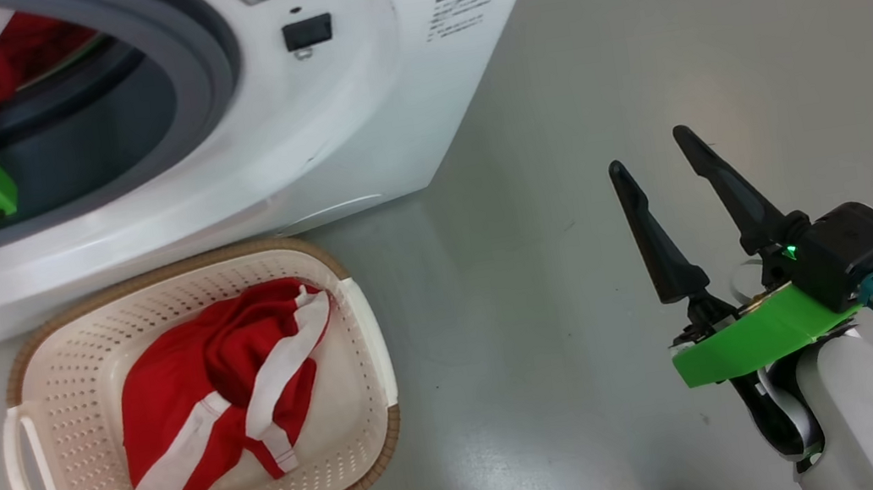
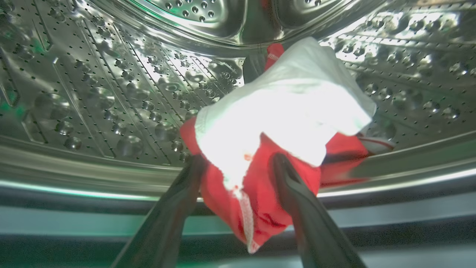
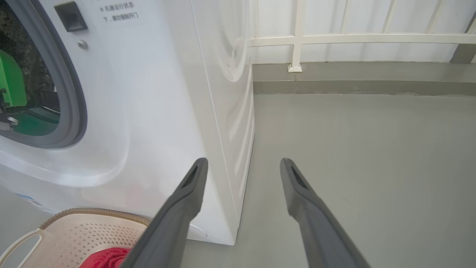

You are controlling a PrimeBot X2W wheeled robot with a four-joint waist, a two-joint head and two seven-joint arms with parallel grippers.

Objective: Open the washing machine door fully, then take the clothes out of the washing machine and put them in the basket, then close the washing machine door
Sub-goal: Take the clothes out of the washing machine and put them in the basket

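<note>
The washing machine (image 1: 382,99) stands open at the upper left; its door is out of view. My left arm reaches into the drum. In the left wrist view my left gripper (image 2: 238,162) is open, its fingers (image 2: 186,193) straddling a bundle of clothes: a white piece (image 2: 282,108) on top of red fabric (image 2: 260,186), draped over the drum's lip. More red clothes (image 1: 1,63) show through the machine's mouth. The basket (image 1: 175,269) sits on the floor before the machine and holds a red garment with white stripes (image 1: 224,377). Off to the right, my right gripper (image 1: 648,149) hangs open over bare floor.
The grey rubber ring (image 1: 206,64) frames the opening. In the right wrist view the machine's side panel (image 3: 230,111) is just left of my right gripper (image 3: 243,162), with the basket (image 3: 93,212) below it. A white railing (image 3: 334,37) and low kerb bound the grey floor (image 3: 372,149).
</note>
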